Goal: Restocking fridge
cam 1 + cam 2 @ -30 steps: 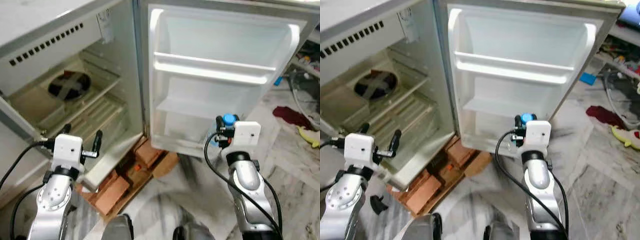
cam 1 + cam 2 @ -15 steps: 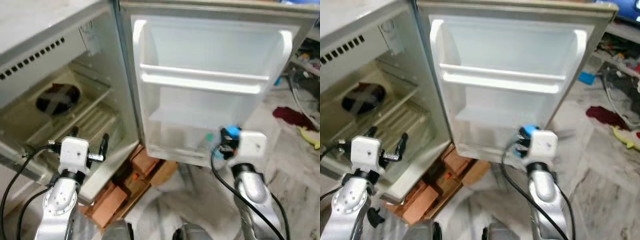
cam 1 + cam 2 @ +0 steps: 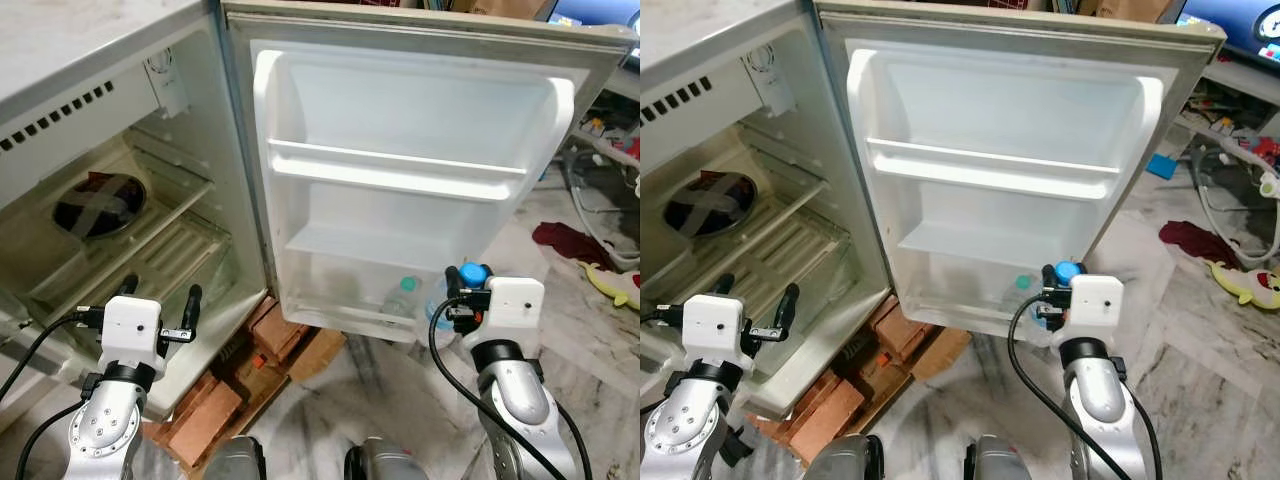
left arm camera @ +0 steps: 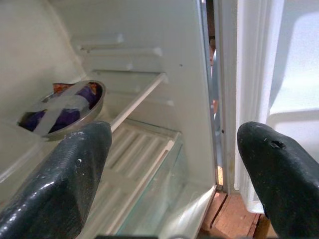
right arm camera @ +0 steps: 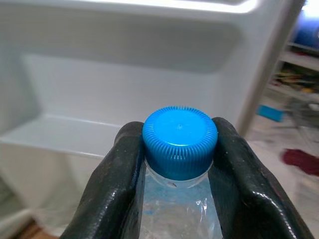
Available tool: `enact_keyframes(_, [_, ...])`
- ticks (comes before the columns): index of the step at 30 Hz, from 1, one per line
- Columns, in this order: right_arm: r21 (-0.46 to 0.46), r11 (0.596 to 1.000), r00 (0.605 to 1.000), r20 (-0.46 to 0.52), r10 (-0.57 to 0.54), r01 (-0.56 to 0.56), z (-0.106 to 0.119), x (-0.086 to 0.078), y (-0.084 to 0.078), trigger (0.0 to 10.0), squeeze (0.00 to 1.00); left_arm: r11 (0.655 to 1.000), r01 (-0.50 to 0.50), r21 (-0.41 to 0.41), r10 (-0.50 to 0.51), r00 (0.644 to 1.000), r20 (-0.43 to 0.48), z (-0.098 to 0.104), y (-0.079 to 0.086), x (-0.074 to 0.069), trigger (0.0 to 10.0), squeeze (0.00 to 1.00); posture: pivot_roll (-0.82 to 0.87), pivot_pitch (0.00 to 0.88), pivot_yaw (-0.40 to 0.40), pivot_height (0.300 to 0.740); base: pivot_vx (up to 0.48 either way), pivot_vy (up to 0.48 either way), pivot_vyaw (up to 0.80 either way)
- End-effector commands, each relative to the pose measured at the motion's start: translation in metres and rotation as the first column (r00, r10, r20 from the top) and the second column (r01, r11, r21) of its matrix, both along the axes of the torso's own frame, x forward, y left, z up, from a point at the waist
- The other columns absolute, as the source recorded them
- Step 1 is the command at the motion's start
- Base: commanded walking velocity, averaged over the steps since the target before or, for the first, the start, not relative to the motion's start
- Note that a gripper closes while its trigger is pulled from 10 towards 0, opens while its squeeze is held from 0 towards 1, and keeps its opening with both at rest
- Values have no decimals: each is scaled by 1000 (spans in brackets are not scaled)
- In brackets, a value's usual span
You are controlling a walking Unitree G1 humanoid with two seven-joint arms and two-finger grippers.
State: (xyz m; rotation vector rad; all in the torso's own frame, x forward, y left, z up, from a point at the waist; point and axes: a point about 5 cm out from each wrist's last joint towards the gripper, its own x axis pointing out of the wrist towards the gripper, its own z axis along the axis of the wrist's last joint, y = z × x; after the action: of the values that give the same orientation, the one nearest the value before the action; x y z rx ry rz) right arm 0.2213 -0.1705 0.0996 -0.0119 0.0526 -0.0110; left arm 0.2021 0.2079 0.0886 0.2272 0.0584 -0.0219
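The right end effector (image 5: 179, 164) is clamped on one clear plastic bottle (image 5: 178, 209) just under its ribbed blue cap (image 5: 180, 141), in front of the open fridge door (image 3: 400, 200). At its 10 o'clock, a second bottle (image 3: 400, 300), green-capped, stands in the lowest door bin. The left end effector (image 4: 174, 164), fingers apart, faces one round metal bowl (image 4: 62, 107) on a fridge shelf.
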Motion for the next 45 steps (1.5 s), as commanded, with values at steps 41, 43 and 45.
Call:
enact_keyframes(41, [4,976,972,89,218,-219,14,23,27,10000,0,999,11,34,-12,1000,18,5,1,19,10000,0,-6,148,-24,616,0,0,0])
enact_keyframes(43, [-2,976,971,97,218,-219,16,24,27,10000,0,999,12,34,-13,1000,20,5,0,20,10000,0,-5,148,-25,616,0,0,0])
enact_keyframes(45, [-13,976,970,108,218,-218,17,25,27,10000,0,999,17,35,-18,1000,26,6,0,20,10000,0,-5,148,-25,616,0,0,0])
